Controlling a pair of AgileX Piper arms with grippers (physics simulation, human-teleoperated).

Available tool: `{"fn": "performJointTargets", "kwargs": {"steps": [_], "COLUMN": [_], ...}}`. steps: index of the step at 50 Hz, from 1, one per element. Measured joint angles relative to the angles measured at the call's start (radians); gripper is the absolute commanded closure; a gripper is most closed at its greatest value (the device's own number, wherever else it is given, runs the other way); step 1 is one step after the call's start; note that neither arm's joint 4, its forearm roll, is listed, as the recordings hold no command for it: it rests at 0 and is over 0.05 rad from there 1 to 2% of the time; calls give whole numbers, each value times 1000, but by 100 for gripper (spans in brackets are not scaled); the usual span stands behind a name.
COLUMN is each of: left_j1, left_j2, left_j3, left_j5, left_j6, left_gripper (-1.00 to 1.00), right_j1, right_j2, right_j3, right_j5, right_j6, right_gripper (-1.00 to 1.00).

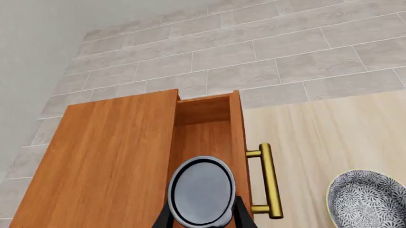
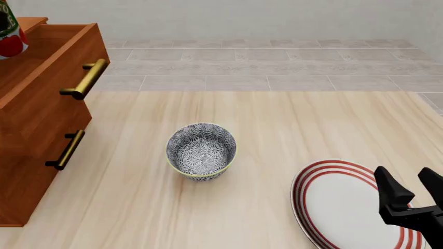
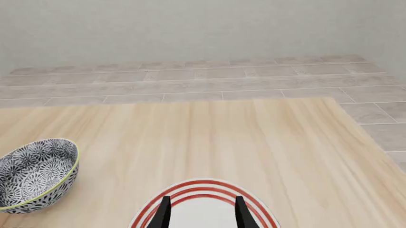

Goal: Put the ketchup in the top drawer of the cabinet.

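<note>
The left gripper (image 1: 203, 216), closed on the can (image 1: 201, 191), is held above the open top drawer (image 1: 204, 124); lowering and release are judged next, while the right gripper (image 2: 410, 188) is parked open.

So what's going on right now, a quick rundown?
Left gripper shut on ketchup, held above the open top drawer. Right gripper open over striped plate. Nothing blocking the drawer.
</note>
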Motion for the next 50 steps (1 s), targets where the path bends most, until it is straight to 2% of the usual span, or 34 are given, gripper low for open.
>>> {"fn": "performJointTargets", "kwargs": {"steps": [13,34,50], "left_j1": [22,23,44], "left_j2": [29,32,29], "left_j3": [-1,109,154], "left_j5": [-8,-59,-81], "left_j6": [9,29,46], "left_gripper": [100,100,100], "right_j1": [4,5,9], "right_j2": [8,19,29], "right_j3": [0,0,0], "right_j5": [-5,-10,-16], "right_j6": [-2,-2,-2], "right_gripper": [-100,-100,-100]}}
